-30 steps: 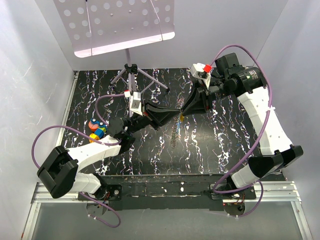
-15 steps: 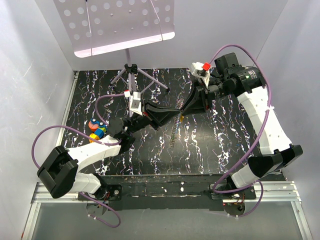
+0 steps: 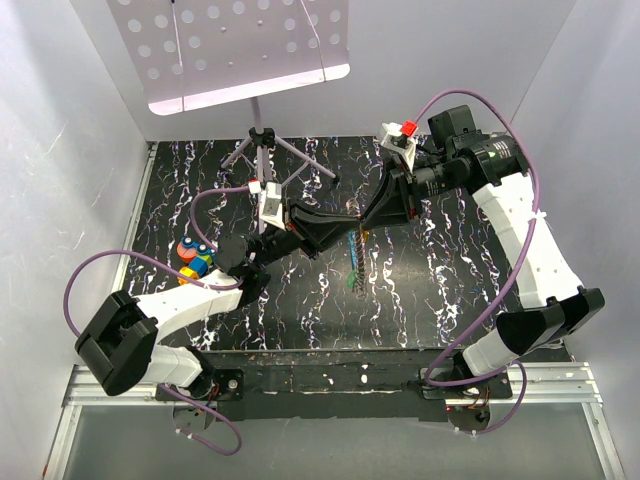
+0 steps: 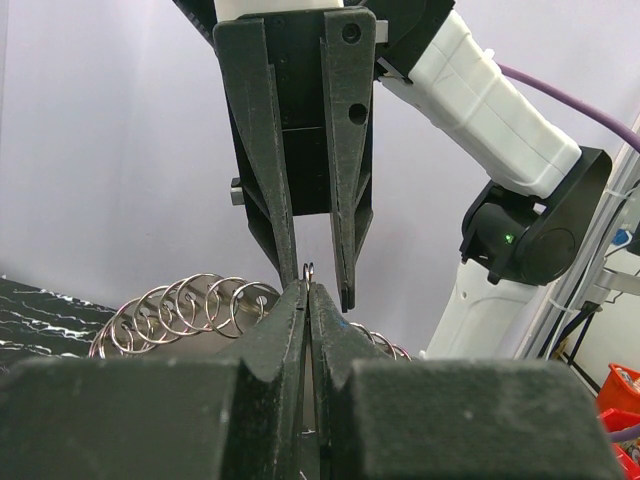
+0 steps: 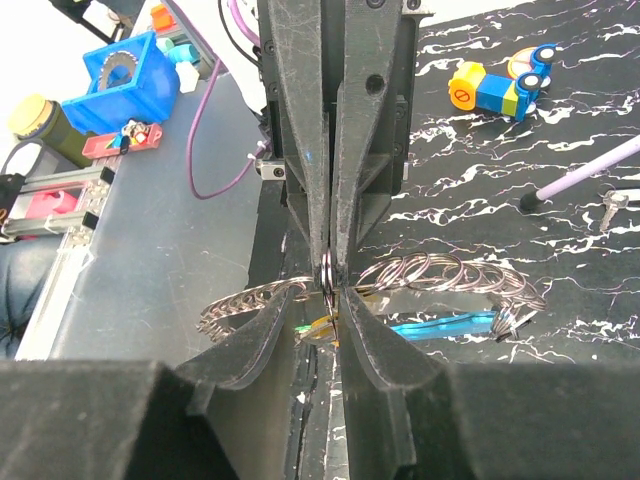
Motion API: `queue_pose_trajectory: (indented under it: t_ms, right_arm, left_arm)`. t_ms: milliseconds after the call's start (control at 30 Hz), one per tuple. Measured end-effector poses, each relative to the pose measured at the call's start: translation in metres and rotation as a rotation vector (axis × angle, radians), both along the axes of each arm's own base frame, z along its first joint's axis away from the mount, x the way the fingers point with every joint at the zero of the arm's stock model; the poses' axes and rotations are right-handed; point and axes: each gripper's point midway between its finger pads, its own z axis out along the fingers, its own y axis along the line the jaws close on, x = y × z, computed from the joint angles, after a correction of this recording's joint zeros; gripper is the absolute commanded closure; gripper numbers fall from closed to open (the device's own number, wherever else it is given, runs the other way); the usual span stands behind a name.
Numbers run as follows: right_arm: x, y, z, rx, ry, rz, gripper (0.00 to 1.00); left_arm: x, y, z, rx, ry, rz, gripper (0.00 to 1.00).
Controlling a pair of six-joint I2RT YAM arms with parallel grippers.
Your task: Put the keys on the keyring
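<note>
- Keys: blue, yellow-orange and green, just below the meeting fingertips, the blue one lying crosswise.
- Keyring: pinched in the fully closed left gripper.
- Right gripper: half-open, straddling that ring.

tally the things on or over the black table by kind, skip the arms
blue-headed key: 1
yellow-orange-headed key: 1
green-headed key: 1
chain of linked key rings: 1
block toy: 1
music stand: 1
small metal piece by the stand leg, too small to identify: 1
total: 7
</note>
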Motion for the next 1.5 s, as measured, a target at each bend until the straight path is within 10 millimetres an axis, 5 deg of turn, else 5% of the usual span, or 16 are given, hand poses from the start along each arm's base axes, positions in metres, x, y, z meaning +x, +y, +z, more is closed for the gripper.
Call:
queue_pose_trajectory:
  t_ms: [1500]
  right_arm:
    - [0.0005, -0.0057, 0.0025, 0.010, -0.003, -0.007, 0.68]
  left_arm:
    - [-0.0086, 0.0061, 0.0063, 0.017, -0.060, 0.014, 1.00]
